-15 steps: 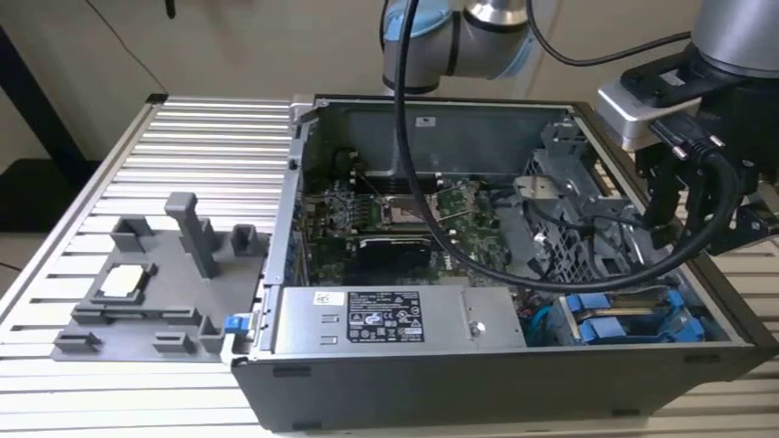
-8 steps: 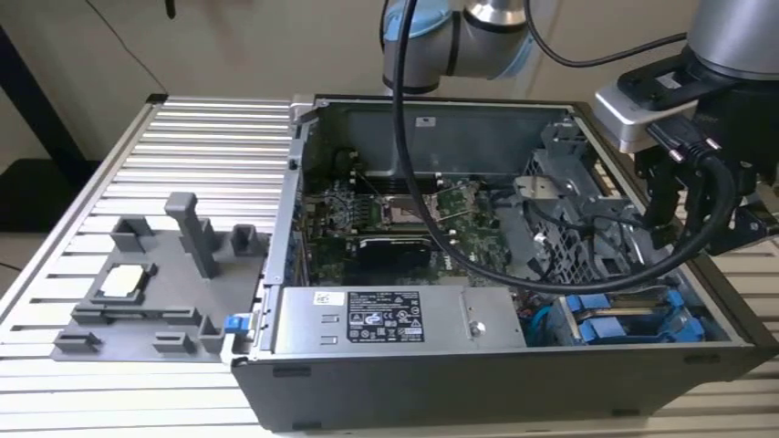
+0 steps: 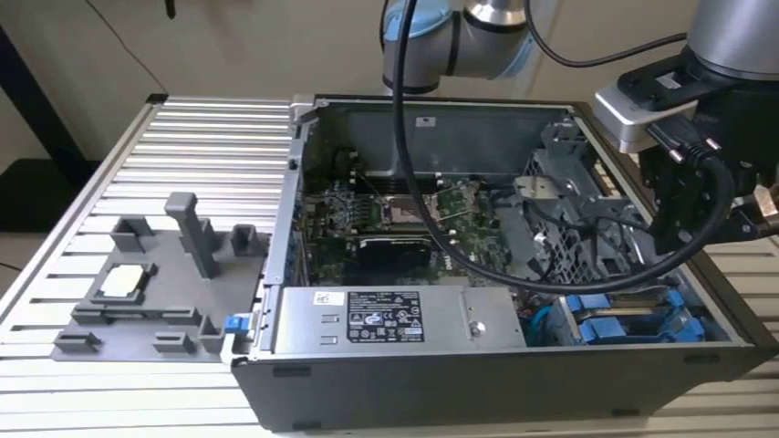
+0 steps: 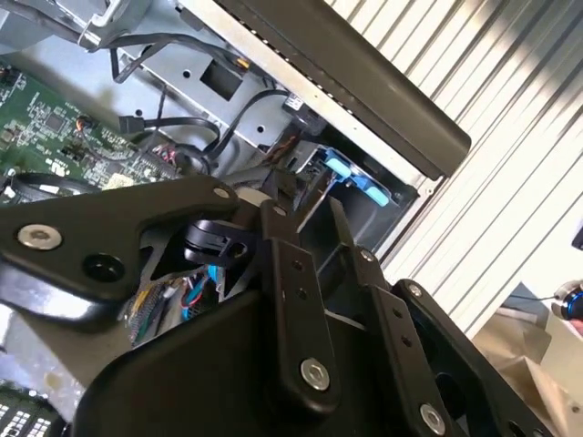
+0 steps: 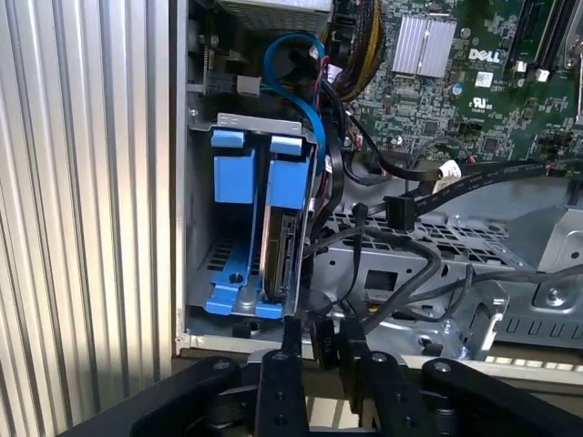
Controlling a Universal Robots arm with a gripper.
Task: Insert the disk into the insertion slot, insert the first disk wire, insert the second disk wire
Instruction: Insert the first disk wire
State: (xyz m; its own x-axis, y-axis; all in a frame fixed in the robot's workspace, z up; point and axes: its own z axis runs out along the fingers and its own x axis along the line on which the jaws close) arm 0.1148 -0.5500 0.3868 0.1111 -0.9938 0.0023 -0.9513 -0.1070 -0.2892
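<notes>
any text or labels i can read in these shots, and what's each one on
Label on the power-supply box: too small to read.
Small white sticker beside it: too small to read.
Motherboard: a white maker's mark, not quoted here; its other print is too small.

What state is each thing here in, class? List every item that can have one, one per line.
computer case, open, side panel off, lying on its side
disk, seated in the slot in its blue carrier, connector edge facing out, no wire seen plugged in
insertion slot, occupied by the disk
black wire connector, loose, unplugged
gripper, poised near the disk's connector edge
</notes>
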